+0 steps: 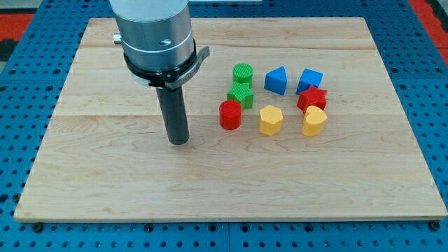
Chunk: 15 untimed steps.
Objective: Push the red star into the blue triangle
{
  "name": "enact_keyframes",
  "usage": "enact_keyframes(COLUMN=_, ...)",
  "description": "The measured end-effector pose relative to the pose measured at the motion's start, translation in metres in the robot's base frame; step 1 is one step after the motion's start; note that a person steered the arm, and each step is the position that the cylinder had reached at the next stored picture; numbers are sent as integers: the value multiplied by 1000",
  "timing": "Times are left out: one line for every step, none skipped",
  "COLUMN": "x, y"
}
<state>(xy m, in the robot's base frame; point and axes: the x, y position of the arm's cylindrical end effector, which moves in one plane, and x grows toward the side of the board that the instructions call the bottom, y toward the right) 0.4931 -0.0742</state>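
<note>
The red star sits on the wooden board at the right, touching a blue cube above it and a yellow heart below it. The blue triangle lies to the upper left of the star, apart from it. My tip rests on the board well to the left of all the blocks, about level with the yellow heart.
A green cylinder and a green star stand left of the blue triangle. A red cylinder and a yellow hexagon lie in a row below them. Blue pegboard surrounds the board.
</note>
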Motion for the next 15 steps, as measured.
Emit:
enact_keyframes(x=0, y=0)
enact_keyframes(x=5, y=0)
enact_keyframes(x=5, y=0)
enact_keyframes(x=5, y=-2)
enact_keyframes(x=5, y=-2)
enact_keyframes(x=29, y=57)
enact_keyframes(x=30, y=177)
enact_keyframes(x=19, y=233)
enact_keyframes(x=-20, y=236)
enact_keyframes(x=-65, y=236)
enact_keyframes(x=-66, y=213)
enact_keyframes(x=-82, y=188)
enact_keyframes(x=-93, y=142)
enact_keyframes(x=-101, y=70)
enact_keyframes(x=-127, y=31)
